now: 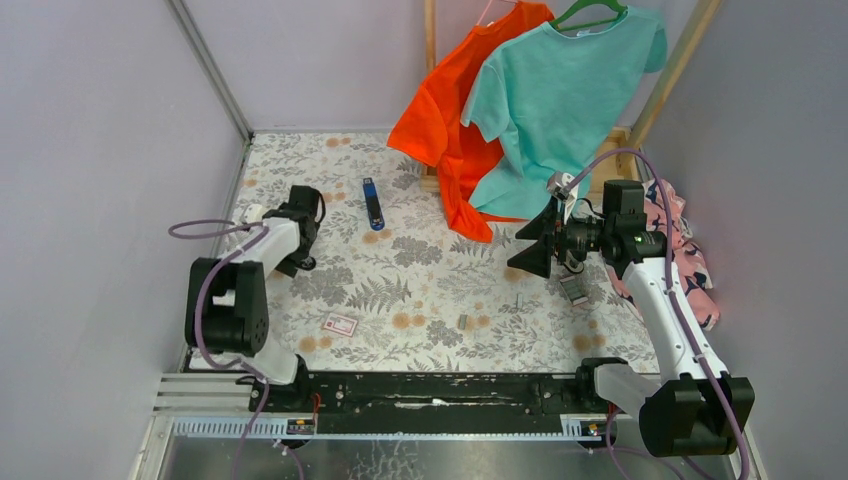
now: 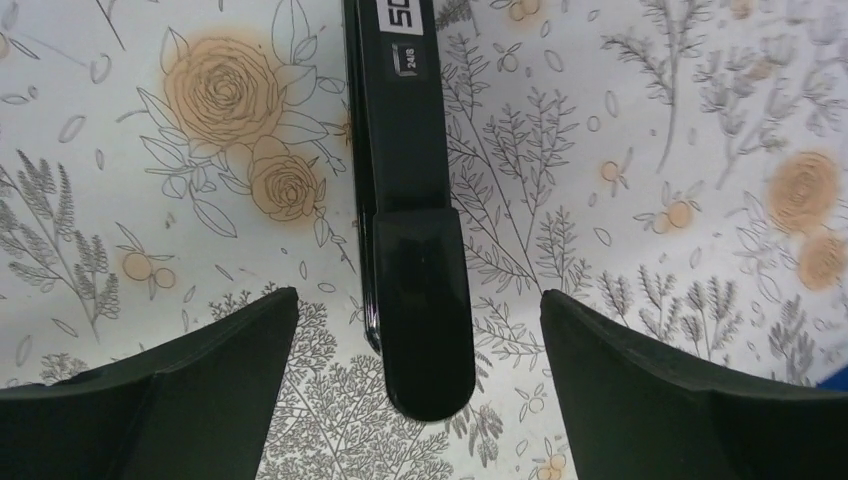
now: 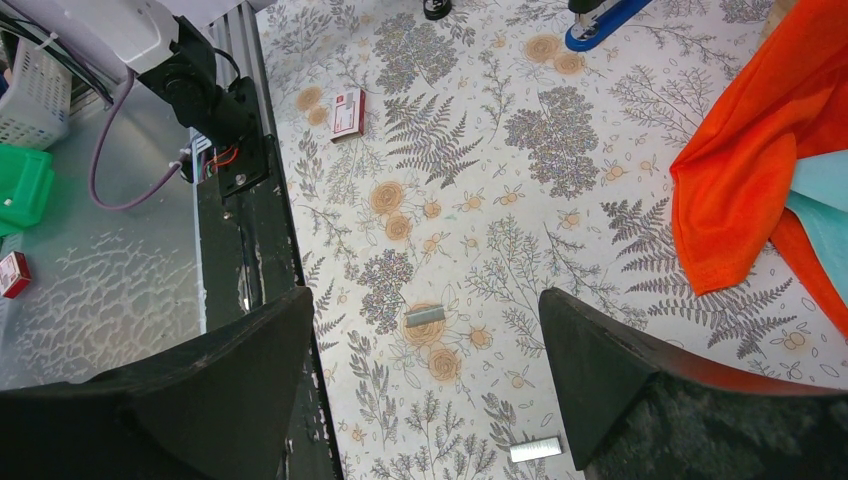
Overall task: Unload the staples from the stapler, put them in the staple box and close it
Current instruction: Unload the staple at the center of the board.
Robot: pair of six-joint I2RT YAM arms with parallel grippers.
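Stance: wide apart at left gripper [image 2: 420, 294], clamped on nothing; likewise at right gripper [image 3: 427, 294].
Stapler [image 2: 412, 250]: lay flat between left fingers [image 2: 200, 390], touched neither.
Staples [image 3: 425, 316]: lay loose beneath right gripper.
Hazard: could have twisted away under an off-centre pinch.

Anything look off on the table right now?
Yes. Loose staples lie on the table: one strip mid-table and a second strip closer to the right arm, not together. Also, the orange shirt hangs low over the table's far side.
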